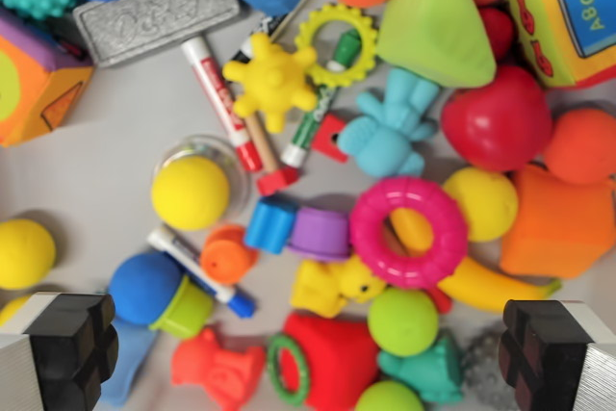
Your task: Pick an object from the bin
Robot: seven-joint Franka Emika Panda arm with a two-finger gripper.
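pincer point(308, 358) is spread wide, fingers at the bottom corners, holding nothing. right between them sits a red block point(337, 353), long axis unclear, beside a lime ball point(402, 321) in the bin point(96, 170).

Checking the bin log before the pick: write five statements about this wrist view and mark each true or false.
1. The pink ring lies across a yellow banana. True.
2. The gripper is shut on a toy. False: both fingers stand wide apart, with nothing between them.
3. The yellow spiky ball lies beside a yellow-green toothed ring. True.
4. The ABC block sits at the wrist view's lower left. False: it is at the upper right.
5. The light blue teddy figure lies left of the red apple. True.
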